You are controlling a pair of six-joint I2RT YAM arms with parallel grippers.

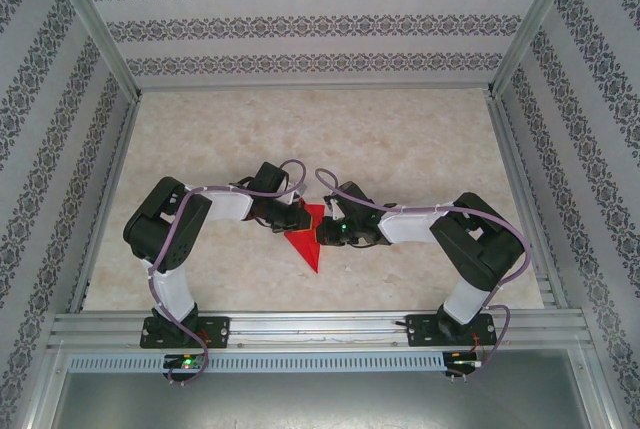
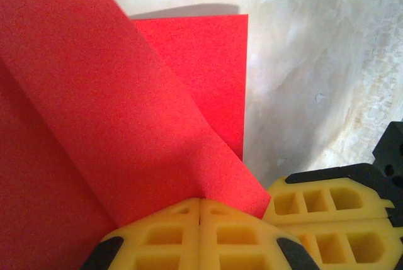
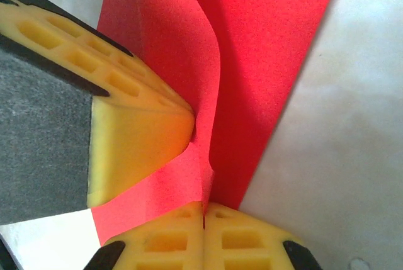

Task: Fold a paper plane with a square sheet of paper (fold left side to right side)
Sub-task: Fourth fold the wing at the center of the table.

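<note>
Overhead, clamped left gripper (image 1: 297, 220) and right gripper (image 1: 323, 235) half-hide the paper (image 1: 306, 248).

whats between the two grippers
The folded red paper lies there, pinched by the left gripper and the right gripper from either side, seen in the top view.

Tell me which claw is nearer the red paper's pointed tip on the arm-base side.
Right. The right claw pinches the red paper just past that tip, at its right edge. The left claw grips farther from the bases, at the left edge.
</note>
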